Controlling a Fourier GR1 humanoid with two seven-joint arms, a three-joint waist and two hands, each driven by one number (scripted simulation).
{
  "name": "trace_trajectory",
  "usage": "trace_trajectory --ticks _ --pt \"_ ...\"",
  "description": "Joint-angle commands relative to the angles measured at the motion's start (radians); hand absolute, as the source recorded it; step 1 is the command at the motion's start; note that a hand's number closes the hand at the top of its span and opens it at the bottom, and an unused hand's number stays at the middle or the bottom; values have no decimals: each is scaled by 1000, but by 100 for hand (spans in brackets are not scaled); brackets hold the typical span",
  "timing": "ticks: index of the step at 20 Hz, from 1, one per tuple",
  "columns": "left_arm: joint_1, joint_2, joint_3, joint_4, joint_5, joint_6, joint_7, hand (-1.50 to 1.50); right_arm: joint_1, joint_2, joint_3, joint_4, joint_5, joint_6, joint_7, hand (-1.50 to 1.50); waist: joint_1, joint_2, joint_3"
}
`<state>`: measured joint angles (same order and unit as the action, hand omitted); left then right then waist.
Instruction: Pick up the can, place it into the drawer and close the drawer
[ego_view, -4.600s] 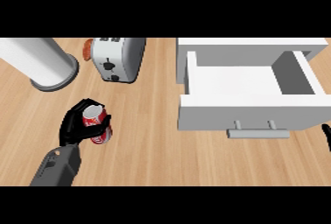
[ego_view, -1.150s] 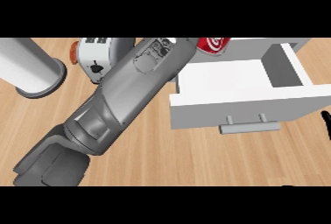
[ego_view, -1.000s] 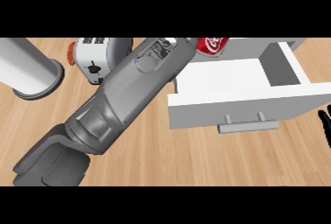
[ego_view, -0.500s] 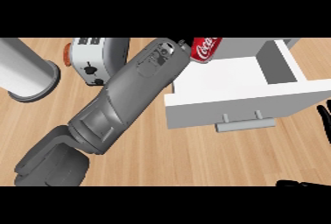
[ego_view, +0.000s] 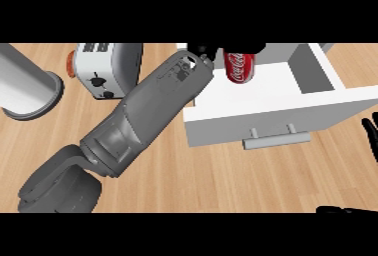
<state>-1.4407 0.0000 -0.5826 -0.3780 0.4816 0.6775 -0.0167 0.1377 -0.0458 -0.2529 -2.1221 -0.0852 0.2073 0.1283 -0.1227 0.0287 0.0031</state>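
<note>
At the top centre, the left hand (ego_view: 210, 49) grips the red can (ego_view: 241, 67) over the open white drawer (ego_view: 280, 107); right hand (ego_view: 370, 135) rests open at the right edge.

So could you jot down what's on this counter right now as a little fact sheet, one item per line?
can: red, upright over the open drawer, held from above
left hand: black, curled on the can's top, mostly cut off by the view's edge
drawer: white, pulled open, handle facing the robot
right hand: fingers up at the right edge, resting
toaster: white, upper left
grey cylinder: far left
</note>
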Motion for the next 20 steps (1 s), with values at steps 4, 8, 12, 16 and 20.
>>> trace_trajectory --ticks 4,8,12,16,20 --pt "19 0 -19 41 29 41 -56 -150 -48 -13 -3 -15 -18 -7 31 -150 -1 6 -1" --pt "33 0 -35 24 54 90 -55 -150 24 4 19 22 30 20 -55 -150 -9 5 0" --pt "63 0 -57 6 80 116 -76 -150 -70 -45 -17 -11 -4 0 26 -150 -13 7 -1" --pt "46 0 -36 2 121 106 -67 -150 -36 -58 1 -71 95 -4 -21 -150 -10 4 -1" --pt "39 0 -15 -2 154 89 -83 -150 -53 -92 50 -108 234 -7 -51 -150 7 5 -2"
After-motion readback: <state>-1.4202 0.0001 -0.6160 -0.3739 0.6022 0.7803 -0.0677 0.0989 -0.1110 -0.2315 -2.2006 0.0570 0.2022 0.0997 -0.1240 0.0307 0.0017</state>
